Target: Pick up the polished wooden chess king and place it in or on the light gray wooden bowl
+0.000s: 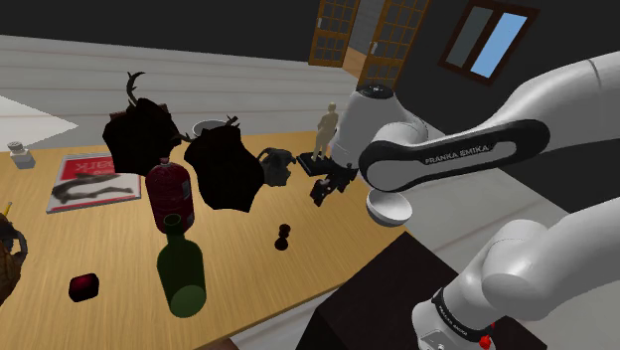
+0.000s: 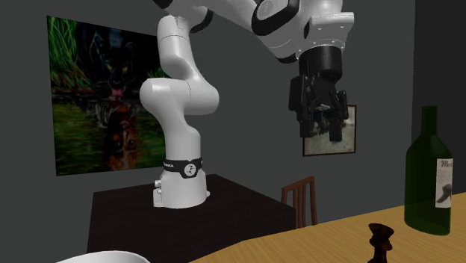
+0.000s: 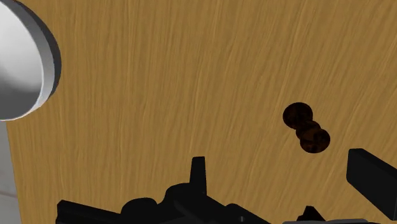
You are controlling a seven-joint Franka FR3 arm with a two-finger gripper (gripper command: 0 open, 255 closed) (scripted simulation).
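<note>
Over the table (image 1: 248, 283) the arm (image 1: 467, 154) reaches out well above the king (image 1: 283, 237), which stands upright on bare wood. A green bottle (image 1: 181, 268) stands near the king, toward the shoulder view's left; the pale bowl (image 1: 389, 209) sits near it on the other side, partly behind the arm. The gripper (image 2: 322, 131) hangs above the king and a little aside of it, fingers (image 3: 198, 175) apart and holding nothing. The king is small and dark, narrow at the waist. The step in hand looks like the approach: centre the open fingers over the king, come straight down, and close on the upper part, where the top flares wide, so it does not tip or twist out; keep clear of the bottle.
</note>
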